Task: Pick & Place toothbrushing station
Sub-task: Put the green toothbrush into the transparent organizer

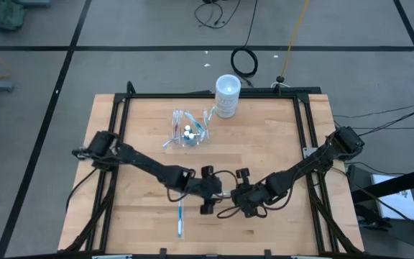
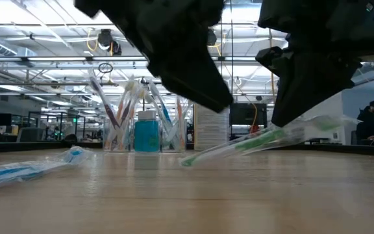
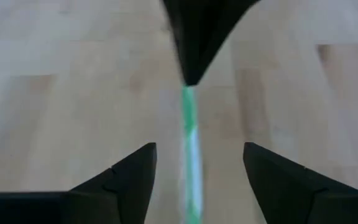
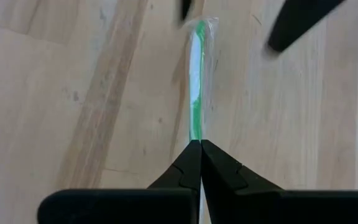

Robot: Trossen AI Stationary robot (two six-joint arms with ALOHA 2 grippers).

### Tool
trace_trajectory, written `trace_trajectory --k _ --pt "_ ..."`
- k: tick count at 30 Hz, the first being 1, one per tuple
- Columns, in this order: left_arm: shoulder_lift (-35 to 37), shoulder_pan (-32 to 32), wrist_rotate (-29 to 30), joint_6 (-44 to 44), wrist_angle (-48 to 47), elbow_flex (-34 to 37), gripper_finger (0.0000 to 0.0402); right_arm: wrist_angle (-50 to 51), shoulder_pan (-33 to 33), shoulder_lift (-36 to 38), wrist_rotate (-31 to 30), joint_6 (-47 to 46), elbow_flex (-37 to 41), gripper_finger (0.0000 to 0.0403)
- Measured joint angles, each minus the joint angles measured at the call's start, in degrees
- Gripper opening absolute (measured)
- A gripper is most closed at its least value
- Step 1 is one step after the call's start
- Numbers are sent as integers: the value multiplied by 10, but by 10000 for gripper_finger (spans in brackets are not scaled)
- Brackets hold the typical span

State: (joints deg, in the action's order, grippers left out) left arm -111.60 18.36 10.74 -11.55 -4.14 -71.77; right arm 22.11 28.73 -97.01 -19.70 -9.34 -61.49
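Note:
A green toothbrush in a clear wrapper [image 2: 258, 140] lies slanted near the table's middle. My right gripper [image 4: 200, 144] is shut on it. My left gripper [image 3: 197, 163] faces it, open, with one finger on either side of the toothbrush [image 3: 190, 143], not touching it. Both grippers meet near the table's centre in the high view, left [image 1: 213, 191] and right [image 1: 236, 193]. The clear toothbrushing station [image 1: 187, 129] stands on the far part of the table with several brushes in it. It also shows in the low view [image 2: 141, 123]. My right gripper pinches the wrapped green toothbrush's handle [image 4: 196, 130] between its two fingertips. The fingers lie along the brush. The brush is tilted: the held part is raised, and its far end [image 2: 186, 160] rests on the table.
A blue wrapped toothbrush [image 1: 180, 219] lies on the table near the front edge, left of the grippers; it also shows in the low view [image 2: 31, 170]. A white cylindrical cup [image 1: 227, 95] stands at the far edge, right of the station.

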Motion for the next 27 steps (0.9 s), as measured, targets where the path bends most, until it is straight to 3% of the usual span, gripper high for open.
trace_trajectory --k 5,11,20,27 --pt "-43 -21 -42 -6 43 0 252 -9 0 0 -1 7 0 0" --pt "-64 -32 -63 -9 42 0 222 -42 0 0 0 41 0 0" --pt "-63 -32 -73 -26 34 0 101 -52 0 0 -2 47 0 0" --pt "-63 -32 -72 -40 36 0 25 -53 0 0 -91 50 0 0"
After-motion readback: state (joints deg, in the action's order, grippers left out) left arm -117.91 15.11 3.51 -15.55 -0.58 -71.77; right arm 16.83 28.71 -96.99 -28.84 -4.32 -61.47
